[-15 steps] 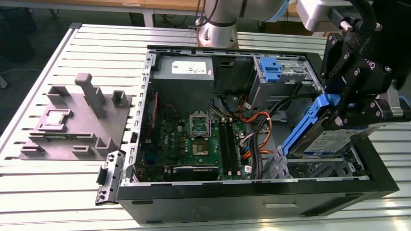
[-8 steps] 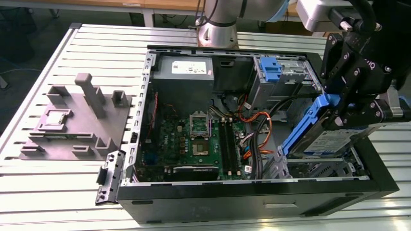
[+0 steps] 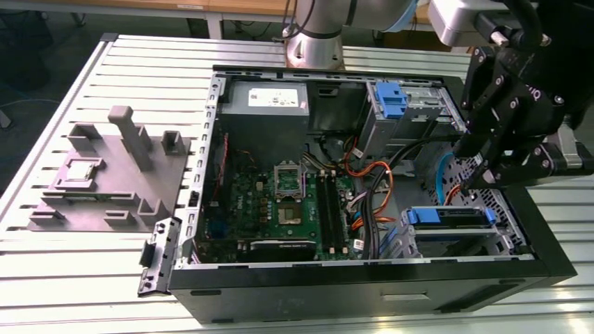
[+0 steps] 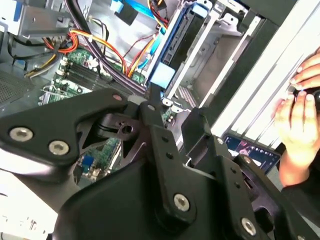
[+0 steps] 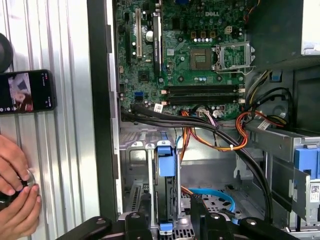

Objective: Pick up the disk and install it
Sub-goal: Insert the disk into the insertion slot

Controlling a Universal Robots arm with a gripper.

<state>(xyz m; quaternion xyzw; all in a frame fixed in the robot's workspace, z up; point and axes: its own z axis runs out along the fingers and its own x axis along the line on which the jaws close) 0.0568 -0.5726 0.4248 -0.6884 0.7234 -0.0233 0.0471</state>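
Observation:
The disk [image 3: 447, 217], a grey drive in a blue carrier, sits in the silver drive bay [image 3: 506, 223] at the case's front corner, on the exterior view's right. In the first wrist view the disk [image 5: 166, 172] stands edge-on between the bay's rails, blue tab toward the camera. The second wrist view has the disk [image 4: 175, 47] slanting away in the bay. My black gripper [image 3: 469, 182] hangs just above it, open. Its fingers [image 5: 145, 222] flank the disk's near end without touching, and in the second wrist view the gripper [image 4: 174, 106] is near the blue tab.
The open computer case [image 3: 371, 292] lies on a slatted table. It holds a motherboard [image 3: 278, 202], a power supply [image 3: 269, 104], an upright blue bracket [image 3: 391, 101] and orange cables [image 5: 220, 142]. A grey fixture [image 3: 111, 174] lies beside it. A person's hand [image 5: 15, 185] and a phone [image 5: 25, 91] rest beside the case.

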